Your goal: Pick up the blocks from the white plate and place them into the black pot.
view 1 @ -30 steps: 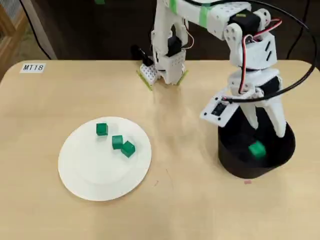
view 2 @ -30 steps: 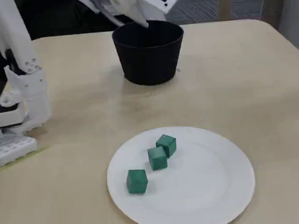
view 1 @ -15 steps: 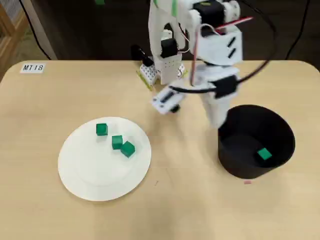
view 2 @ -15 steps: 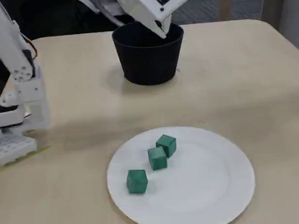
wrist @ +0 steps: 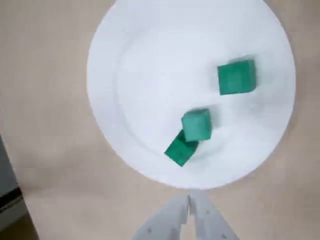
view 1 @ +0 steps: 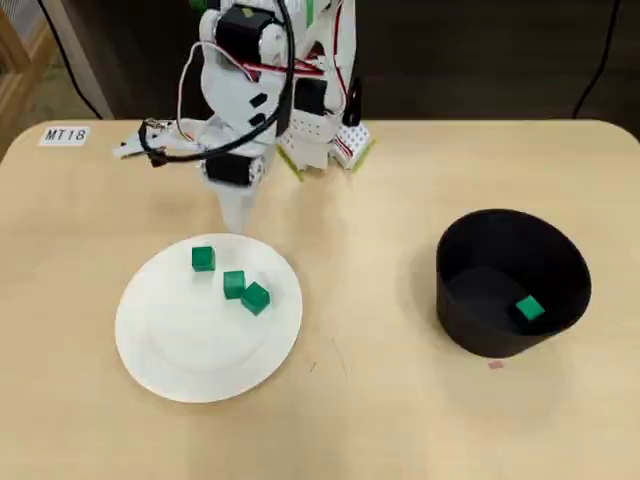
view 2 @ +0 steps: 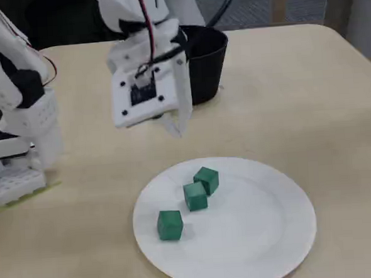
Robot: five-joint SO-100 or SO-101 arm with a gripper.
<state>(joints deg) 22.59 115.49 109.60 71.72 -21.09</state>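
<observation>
Three green blocks lie on the white plate (view 1: 170, 340): one alone (view 1: 203, 259) and two touching (view 1: 234, 285) (view 1: 256, 298). They also show in the wrist view (wrist: 236, 77) (wrist: 196, 125) (wrist: 178, 150) and in the fixed view (view 2: 170, 225) (view 2: 195, 196) (view 2: 206, 179). A fourth green block (view 1: 529, 308) lies inside the black pot (view 1: 480, 235). My gripper (view 1: 236, 220) is shut and empty. It hovers just beyond the plate's far rim, fingertips (wrist: 189, 205) pointing at the plate (wrist: 150, 45).
The arm's white base (view 2: 16, 155) stands at the table's back edge. A label reading MT18 (view 1: 65, 135) is stuck at the back left. The pot (view 2: 203, 65) stands behind the gripper (view 2: 175, 127) in the fixed view.
</observation>
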